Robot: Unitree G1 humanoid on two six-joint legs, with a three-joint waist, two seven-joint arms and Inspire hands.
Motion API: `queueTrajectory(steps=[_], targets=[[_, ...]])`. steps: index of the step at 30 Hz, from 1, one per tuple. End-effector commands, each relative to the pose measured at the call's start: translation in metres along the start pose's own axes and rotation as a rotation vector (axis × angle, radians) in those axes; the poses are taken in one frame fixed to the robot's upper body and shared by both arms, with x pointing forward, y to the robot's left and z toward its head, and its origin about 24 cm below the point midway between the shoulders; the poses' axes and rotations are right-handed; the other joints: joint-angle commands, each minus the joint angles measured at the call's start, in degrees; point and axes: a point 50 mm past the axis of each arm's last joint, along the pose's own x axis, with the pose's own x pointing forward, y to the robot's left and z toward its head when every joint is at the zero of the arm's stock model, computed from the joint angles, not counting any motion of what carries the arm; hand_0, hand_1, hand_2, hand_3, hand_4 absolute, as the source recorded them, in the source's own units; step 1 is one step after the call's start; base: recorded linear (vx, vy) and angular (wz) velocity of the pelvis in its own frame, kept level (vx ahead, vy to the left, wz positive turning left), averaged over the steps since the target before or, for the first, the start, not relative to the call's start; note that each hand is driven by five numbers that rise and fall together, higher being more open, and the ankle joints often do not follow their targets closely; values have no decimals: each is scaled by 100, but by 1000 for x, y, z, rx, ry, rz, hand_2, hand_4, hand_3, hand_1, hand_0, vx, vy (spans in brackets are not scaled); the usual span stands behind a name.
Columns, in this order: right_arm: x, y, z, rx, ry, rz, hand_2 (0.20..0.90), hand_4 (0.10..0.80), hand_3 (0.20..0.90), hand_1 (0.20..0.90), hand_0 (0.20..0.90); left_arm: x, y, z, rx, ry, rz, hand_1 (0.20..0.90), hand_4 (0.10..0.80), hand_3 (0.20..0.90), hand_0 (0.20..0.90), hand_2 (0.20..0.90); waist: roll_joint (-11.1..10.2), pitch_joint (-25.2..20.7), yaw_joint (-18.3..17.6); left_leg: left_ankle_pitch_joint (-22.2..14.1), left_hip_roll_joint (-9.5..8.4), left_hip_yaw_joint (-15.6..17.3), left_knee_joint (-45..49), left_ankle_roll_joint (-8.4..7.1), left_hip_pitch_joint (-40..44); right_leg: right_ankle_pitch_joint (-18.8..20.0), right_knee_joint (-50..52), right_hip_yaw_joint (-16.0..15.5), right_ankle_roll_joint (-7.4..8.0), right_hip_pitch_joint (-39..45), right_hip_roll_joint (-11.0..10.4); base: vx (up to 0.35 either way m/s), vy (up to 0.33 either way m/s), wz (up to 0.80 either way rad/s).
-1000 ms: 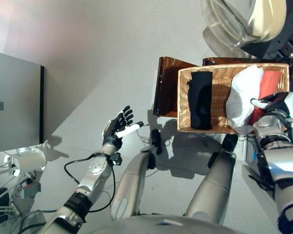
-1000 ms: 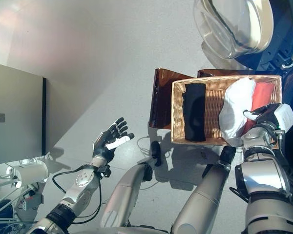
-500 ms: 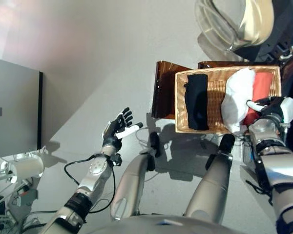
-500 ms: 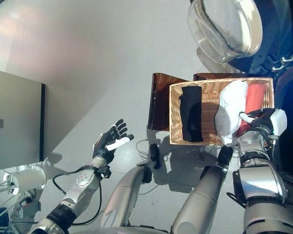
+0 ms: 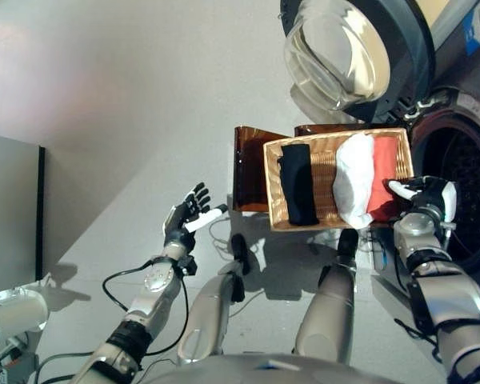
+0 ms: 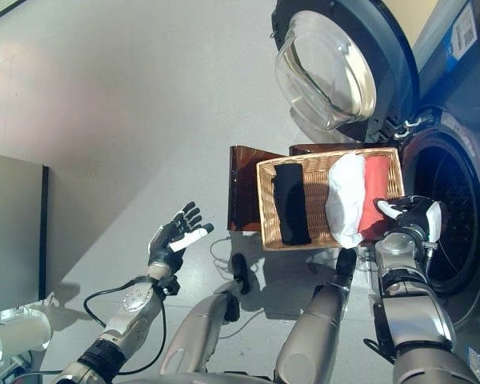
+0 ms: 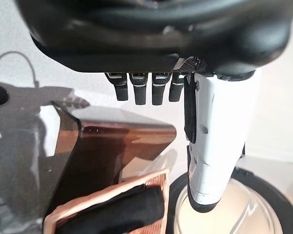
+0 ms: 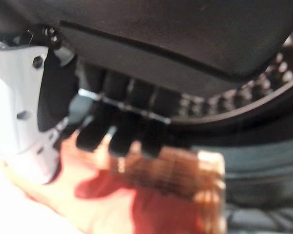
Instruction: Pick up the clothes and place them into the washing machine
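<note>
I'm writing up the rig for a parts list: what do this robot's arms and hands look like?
Both arms are silver-grey metal segments with dark joints. The left hand and right hand are dark, with slim black fingers in a row; each thumb bears a glossy white cover. A rounded black housing sits behind the fingers in the wrist views.

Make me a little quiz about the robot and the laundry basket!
1. True or false: the round glass washing machine door is open.
2. Which cloth lies between the other two in the woven wicker basket: the black folded cloth, the white crumpled cloth or the red cloth?
3. Which hand hangs open over the floor, away from the basket?

Key: 1 true. 2 the white cloth. 3 the left hand; the right hand is at the red cloth.
</note>
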Motion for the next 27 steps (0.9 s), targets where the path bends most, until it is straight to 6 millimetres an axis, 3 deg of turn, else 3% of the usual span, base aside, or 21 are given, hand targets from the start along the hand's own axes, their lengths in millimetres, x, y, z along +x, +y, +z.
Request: queueTrajectory(steps=[1,2,3,15,20,23,27], targets=[[3,-6,14,45,-97,-7,200,300,200,200,200,-1,15,23,9,-133,30,900,800,900,900,900,-163,-203,33,-431,497,-396,549,-778,-82,893,-683,126,146,153,-388,-30,-31,1],[3,-5,14,39,-99,4,752,694,752,752,752,0,15,24,13,-134,26,900,800,900,900,900,-170,-189,40,-442,498,-414,606,-771,-132,876,-631,137,138,112,-388,-46,-32,2],[3,-4,15,23,-96,12,900,800,900,900,900,-1,15,24,15,-134,21,900,800,900,900,900,-161,-158,58,-450,495,-433,679,-766,-207,839,-573,149,125,61,-391,-39,-22,2],[-2,18,38,-108,-137,4,900,800,900,900,900,-5,15,21,9,-124,22,900,800,900,900,900,51,-143,303,-407,501,-412,651,-780,-306,779,-551,135,121,-29,-365,-7,1,1],[-16,45,55,-116,-227,53,900,800,900,900,900,-3,12,20,18,-120,27,900,800,900,900,900,4,-148,307,-374,509,-418,623,-770,-281,802,-570,119,117,10,-349,7,-2,4],[-35,71,58,-183,-288,82,900,800,900,900,900,2,6,16,29,-106,38,900,800,900,900,900,-91,-163,264,-415,553,-419,650,-764,-236,797,-595,91,104,103,-318,16,-9,3],[-43,81,60,-263,-332,68,900,800,900,900,900,4,1,19,34,-120,33,900,800,900,900,900,-89,-188,270,-437,564,-446,673,-767,-221,805,-614,63,111,172,-316,8,-4,-1]])
